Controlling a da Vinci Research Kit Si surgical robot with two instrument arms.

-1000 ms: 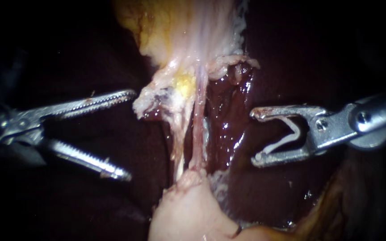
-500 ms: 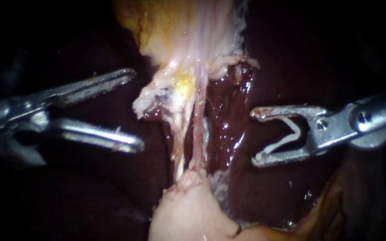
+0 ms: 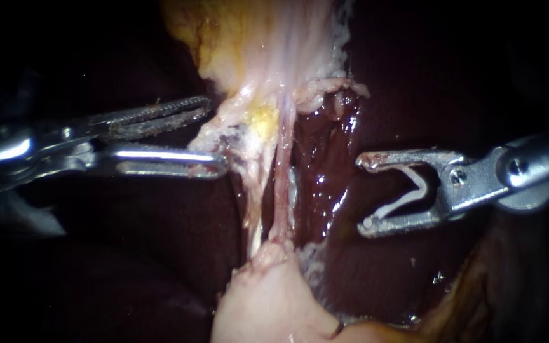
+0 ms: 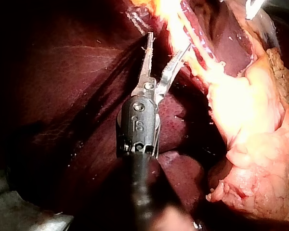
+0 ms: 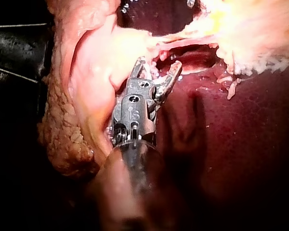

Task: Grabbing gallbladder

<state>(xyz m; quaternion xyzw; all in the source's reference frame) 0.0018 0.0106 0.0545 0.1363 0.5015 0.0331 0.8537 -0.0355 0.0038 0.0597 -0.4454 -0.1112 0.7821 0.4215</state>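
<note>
Nearest, at the bottom centre of the endoscope view, a smooth pale pink lobe of tissue [image 3: 262, 305] is seen. Above it, at mid-height, the two instruments are set facing each other.

The left instrument [image 3: 216, 136] is brought in from the left edge. Its two serrated jaws are parted, a gap is seen between them, and nothing is gripped. The frayed whitish lower edge of the gallbladder [image 3: 262, 51] is touched by the tip of the lower jaw, and the upper jaw is held just beside that edge. In the left wrist view the same jaws are shown spread, with pale tissue just ahead of their tips.

The right instrument [image 3: 362, 194] is brought in from the right edge, well apart from the left one. Its jaws are held wide, and a pale V-shaped clip [image 3: 401, 203] is seated between them, touched by both.

Between the instruments, two thin tubes [image 3: 281, 190] are stretched from the pink lobe up to the gallbladder. The gallbladder itself, a pale yellow-white mass, is found at the upper centre of the frame. Farthest back, the dark red, wet liver [image 3: 332, 184] is spread behind everything.
</note>
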